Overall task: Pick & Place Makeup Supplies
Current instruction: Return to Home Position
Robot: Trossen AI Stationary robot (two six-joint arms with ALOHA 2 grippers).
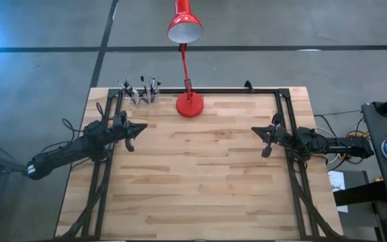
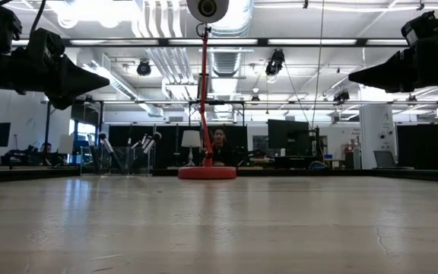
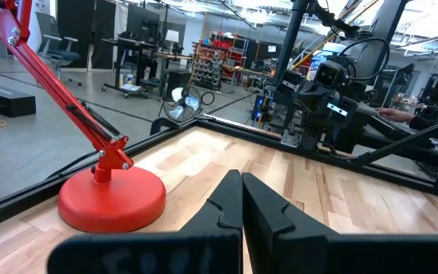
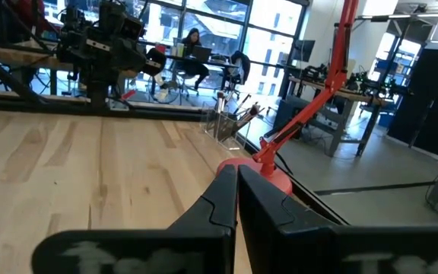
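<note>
The makeup supplies [image 1: 144,90] are several thin dark sticks standing upright in a small clear holder at the table's far left corner. They also show in the low view [image 2: 128,149] and the right wrist view [image 4: 233,119]. My left gripper [image 1: 144,126] hovers shut above the table's left side, nearer than the holder, and points right. My right gripper [image 1: 254,130] hovers shut above the right side and points left. Both also show shut in their wrist views, the left [image 3: 242,181] and the right [image 4: 236,170]. Neither touches anything.
A red desk lamp [image 1: 189,104] stands on its round base at the far edge, just right of the holder, its shade [image 1: 184,28] reaching beyond the table. A black frame [image 1: 234,90] runs along the far, left and right edges. Bare wood [image 1: 200,175] lies between the arms.
</note>
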